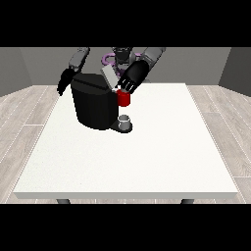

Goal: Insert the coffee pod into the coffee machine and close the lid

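The hand at the view's left (64,81) is showing beside the bulky black coffee machine (92,105), its fingers impossible to make out. The hand at the view's right (131,78) is curling over the raised grey lid (109,76), just above a red thing at the machine (123,99). Below it, a small grey thing (125,120) is sitting on the machine's base; whether it is the pod is unclear.

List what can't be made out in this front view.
- Hand at the view's left: beside the coffee machine; its fingers don't show.
- Hand at the view's right: what its fingertips touch at the lid is too small to tell.
- Grey thing at the machine's base: too small to tell whether it is the pod.
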